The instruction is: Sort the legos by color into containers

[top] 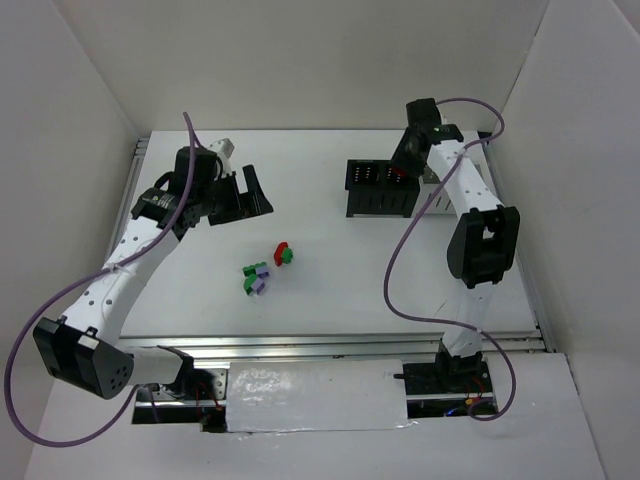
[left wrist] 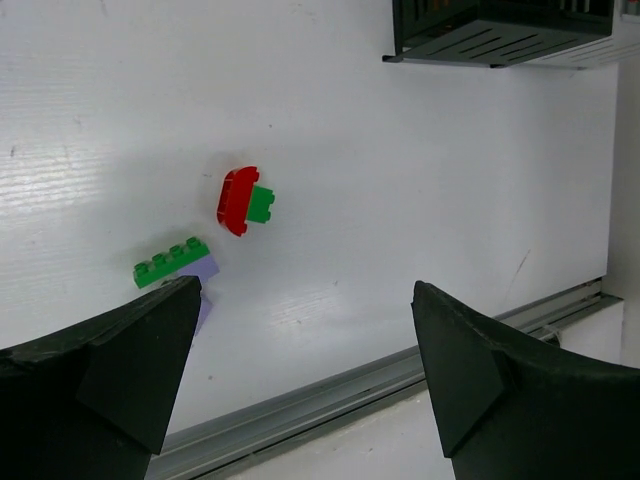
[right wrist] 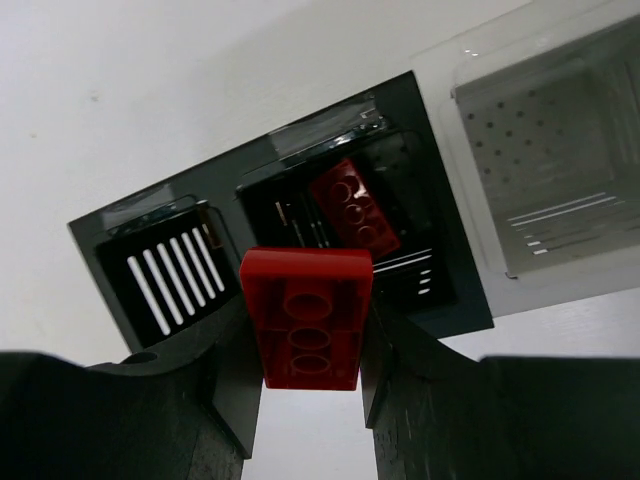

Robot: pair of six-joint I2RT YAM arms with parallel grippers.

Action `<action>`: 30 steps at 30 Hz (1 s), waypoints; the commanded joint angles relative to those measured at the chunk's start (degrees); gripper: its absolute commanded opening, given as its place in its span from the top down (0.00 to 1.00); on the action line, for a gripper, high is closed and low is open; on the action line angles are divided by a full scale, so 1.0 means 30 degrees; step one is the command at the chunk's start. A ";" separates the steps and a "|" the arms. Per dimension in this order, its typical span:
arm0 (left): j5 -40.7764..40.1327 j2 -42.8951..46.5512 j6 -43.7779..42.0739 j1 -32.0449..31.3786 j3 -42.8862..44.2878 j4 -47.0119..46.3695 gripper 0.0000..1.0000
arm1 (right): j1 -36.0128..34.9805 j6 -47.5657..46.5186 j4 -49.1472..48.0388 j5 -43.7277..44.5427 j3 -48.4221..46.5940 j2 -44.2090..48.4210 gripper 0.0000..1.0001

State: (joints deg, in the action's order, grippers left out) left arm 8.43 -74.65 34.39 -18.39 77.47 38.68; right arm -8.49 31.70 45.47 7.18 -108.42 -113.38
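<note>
The right jaws clamp a red plastic brick point(right wrist: 305, 320) over the black square bin point(right wrist: 450, 250) that holds red; left jaws apart.

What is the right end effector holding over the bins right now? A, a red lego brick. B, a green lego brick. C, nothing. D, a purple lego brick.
A: the right wrist view shows the right end effector clamped on a red lego brick, above a black bin with another red brick inside.
</note>
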 commanded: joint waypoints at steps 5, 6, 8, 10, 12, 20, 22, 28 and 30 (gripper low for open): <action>-0.0494 0.0245 -0.1385 0.0154 0.0134 0.0789 0.00 | 0.0018 0.0096 0.1630 0.0656 -0.1128 -0.0058 0.75; -0.0494 0.0245 -0.1415 0.0154 0.0046 0.0790 0.00 | 0.0047 0.0154 0.1542 0.0567 -0.0980 -0.0028 0.70; -0.0611 0.0216 -0.1532 0.0125 -0.0013 0.0877 0.01 | 0.0047 0.0271 0.1280 0.0449 -0.0513 0.0292 0.44; -0.0612 0.0071 -0.1678 0.0125 -0.0013 0.0878 0.01 | 0.0047 0.0272 0.1103 0.0477 -0.0218 0.0556 0.38; -0.0553 -0.0163 -0.1824 0.0125 0.0016 0.0878 0.00 | 0.0018 0.0214 0.0927 0.0419 -0.0129 0.0792 0.29; 0.0497 -0.1188 -0.2293 0.0125 -0.0656 -0.0088 0.00 | -0.0069 0.0009 0.1745 0.0040 -0.1447 0.1054 0.18; 0.0532 -0.1861 -0.2528 0.0008 -0.0775 -0.0177 0.01 | -0.0419 -0.0283 0.1543 -0.0459 -0.0982 0.2103 0.17; -0.0898 -0.5081 -0.3584 -0.1920 -0.0251 0.0464 0.01 | -0.2559 -0.0140 0.0374 -0.1833 0.2559 0.6060 0.15; -0.2069 -0.6371 -0.3292 -0.2276 -0.0160 0.0468 0.01 | -0.2998 -0.0021 -0.0271 -0.2304 0.4458 0.7841 0.15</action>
State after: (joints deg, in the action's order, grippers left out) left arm 6.50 -90.56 25.67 -23.18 75.64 39.44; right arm -16.56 31.33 48.10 3.38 -99.94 -98.08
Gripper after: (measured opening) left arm 0.994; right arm 0.847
